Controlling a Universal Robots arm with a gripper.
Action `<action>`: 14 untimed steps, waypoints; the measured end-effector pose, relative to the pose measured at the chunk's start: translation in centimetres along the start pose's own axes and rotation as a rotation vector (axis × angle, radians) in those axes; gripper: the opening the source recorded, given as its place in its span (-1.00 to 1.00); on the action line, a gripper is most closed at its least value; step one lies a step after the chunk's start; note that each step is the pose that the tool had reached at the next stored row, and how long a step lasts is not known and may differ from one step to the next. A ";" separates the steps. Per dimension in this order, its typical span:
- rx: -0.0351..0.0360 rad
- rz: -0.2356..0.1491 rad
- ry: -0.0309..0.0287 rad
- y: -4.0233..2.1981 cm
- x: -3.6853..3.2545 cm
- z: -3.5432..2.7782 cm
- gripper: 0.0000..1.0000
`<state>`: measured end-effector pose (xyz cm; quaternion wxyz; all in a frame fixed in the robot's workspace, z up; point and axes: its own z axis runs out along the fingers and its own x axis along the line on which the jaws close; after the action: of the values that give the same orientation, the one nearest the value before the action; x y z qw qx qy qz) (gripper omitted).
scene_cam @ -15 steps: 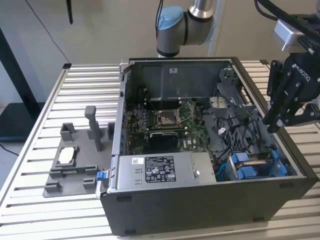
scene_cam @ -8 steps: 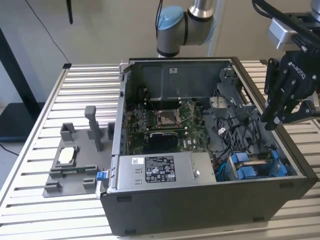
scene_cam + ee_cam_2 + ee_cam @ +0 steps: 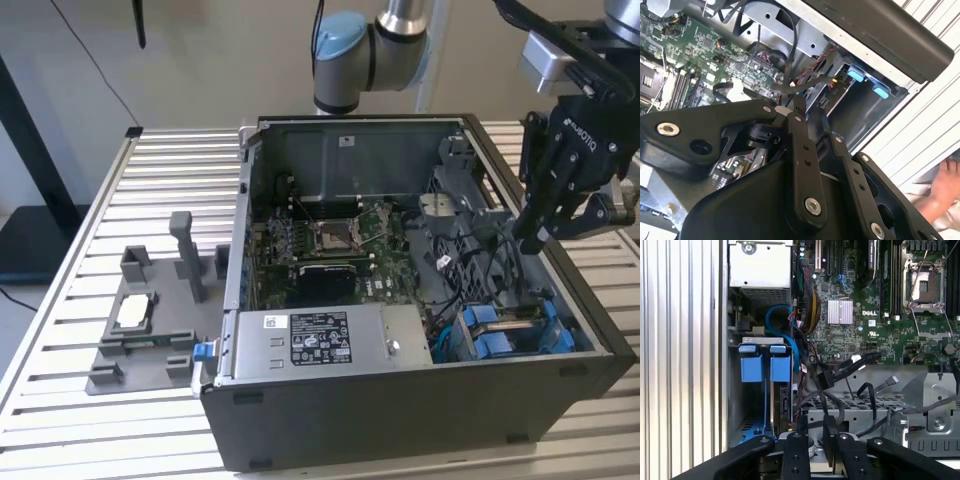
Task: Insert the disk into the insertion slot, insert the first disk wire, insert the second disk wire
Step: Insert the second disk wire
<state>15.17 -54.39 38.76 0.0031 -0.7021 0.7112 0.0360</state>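
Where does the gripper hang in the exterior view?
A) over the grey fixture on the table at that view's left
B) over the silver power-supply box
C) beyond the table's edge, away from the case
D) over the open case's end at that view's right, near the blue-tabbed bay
D: the gripper hangs over the open computer case at the exterior view's right, above the insertion slot with its blue tabs.

We list:
- One table (image 3: 180, 170), topped with ribbed aluminium slats, pale silver and glinting (the same slats show in both wrist views).
- One wall (image 3: 200, 60) behind it, plain off-white.
- One black stand (image 3: 30, 245) at the exterior view's left, just off the table's edge, with a slanting dark post.
- Light: we find it even and soft, with faint shadows.
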 end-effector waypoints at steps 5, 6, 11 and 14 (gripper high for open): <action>0.0014 0.000 0.0001 0.61 -0.39 -0.05 -0.46; 0.0017 0.000 0.0001 0.72 -0.48 -0.07 -0.46; 0.0019 0.000 0.0000 1.24 -0.89 -0.21 -0.46; 0.0019 0.000 0.0001 1.54 -1.02 -0.31 -0.46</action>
<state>13.66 -53.37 39.20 0.0037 -0.7021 0.7112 0.0353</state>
